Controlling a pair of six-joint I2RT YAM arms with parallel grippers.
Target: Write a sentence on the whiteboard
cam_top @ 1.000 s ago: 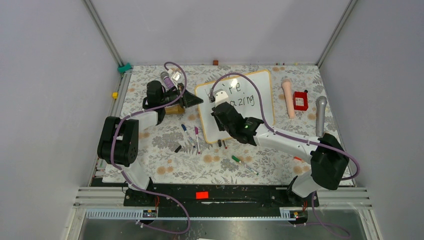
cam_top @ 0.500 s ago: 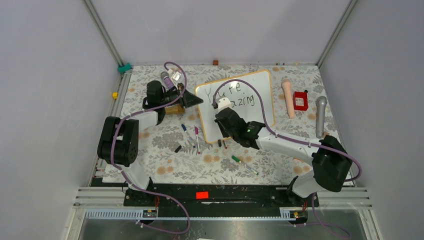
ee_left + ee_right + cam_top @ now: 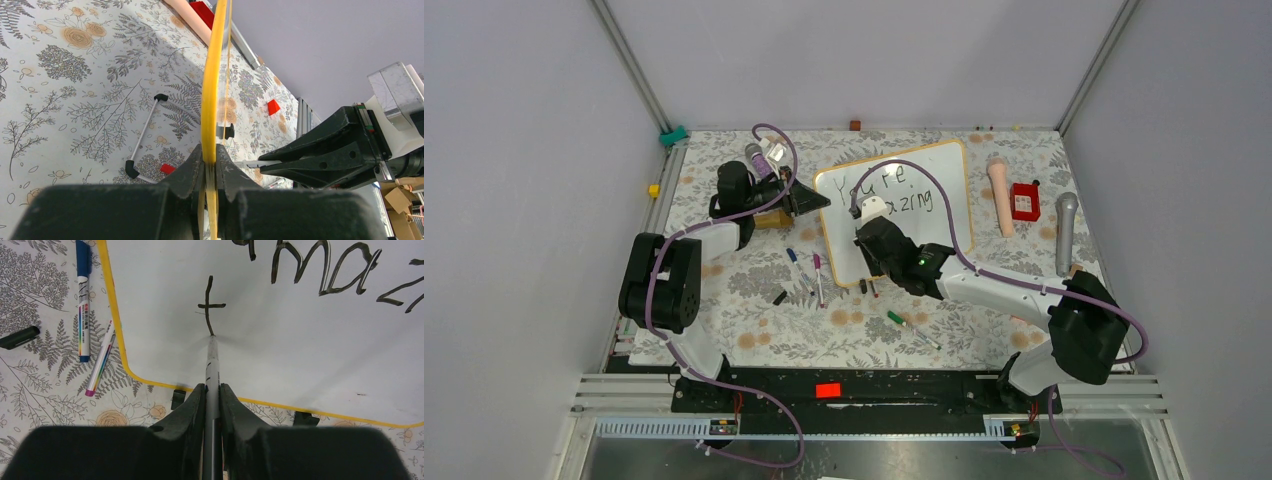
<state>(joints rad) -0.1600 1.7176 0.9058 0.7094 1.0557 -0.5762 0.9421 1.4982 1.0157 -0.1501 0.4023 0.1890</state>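
Observation:
The whiteboard (image 3: 939, 225) lies mid-table, white with a yellow-orange frame (image 3: 116, 340). The sentence (image 3: 894, 190) reads "You're" and "amazing"; a fresh "t" (image 3: 210, 305) starts a third line. My right gripper (image 3: 212, 390) is shut on a grey marker (image 3: 212, 365) whose tip touches the board just below the "t". It hangs over the board's near left part (image 3: 871, 225). My left gripper (image 3: 210, 152) is shut on the board's frame (image 3: 214, 75) at its left edge (image 3: 816, 203).
Loose markers lie left of the board (image 3: 796, 266) (image 3: 817, 278) and in front of it (image 3: 912, 329). Caps lie by the near edge (image 3: 178, 399). A pink cylinder (image 3: 1000, 195), a red box (image 3: 1025, 201) and a grey microphone (image 3: 1065, 232) lie right of the board.
My right gripper has drawn back toward the near edge of the board, uncovering the start of "You're". The left arm has not moved.

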